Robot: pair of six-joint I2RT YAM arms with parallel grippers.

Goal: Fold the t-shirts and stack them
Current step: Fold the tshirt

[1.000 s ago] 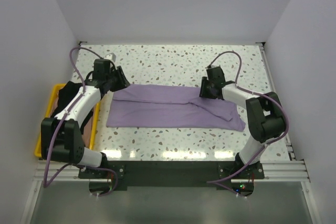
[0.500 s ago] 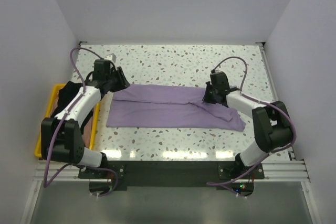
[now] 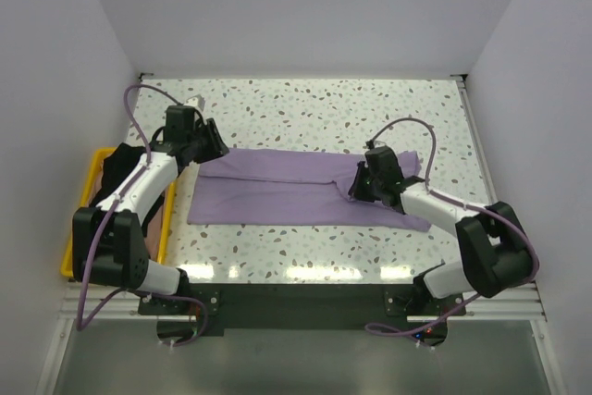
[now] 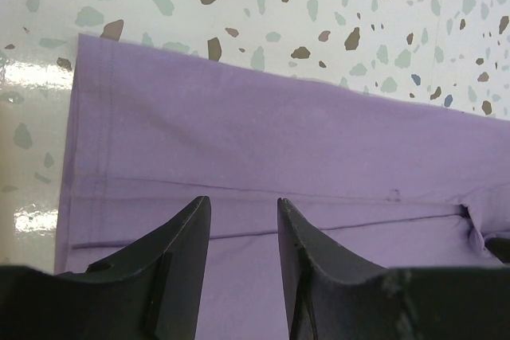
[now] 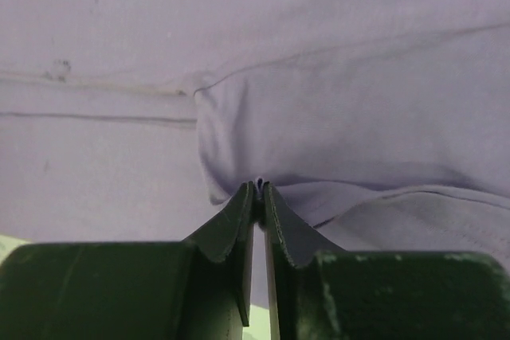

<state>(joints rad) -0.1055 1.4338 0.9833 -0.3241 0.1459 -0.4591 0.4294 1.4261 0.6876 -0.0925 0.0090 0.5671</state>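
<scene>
The pale lavender t-shirt (image 3: 277, 190) lies flat across the middle of the table as a long folded strip. My left gripper (image 3: 215, 143) stands open over its far left corner, the purple cloth (image 4: 279, 149) showing through the gap between the fingers (image 4: 243, 201). My right gripper (image 3: 356, 190) is shut on a small pinch of the lavender fabric (image 5: 319, 53) at the right part of the shirt, a tuck of cloth rising between the tips (image 5: 259, 185). A black t-shirt (image 3: 116, 168) lies in the crate at the left.
The yellow crate (image 3: 72, 247) sits at the table's left edge, beside the left arm. White walls close the table on three sides. Speckled tabletop (image 3: 305, 108) shows beyond the shirt and along the near edge.
My right gripper has moved toward the near edge and closed on a fold of the lavender shirt. The left gripper has stayed in place, open.
</scene>
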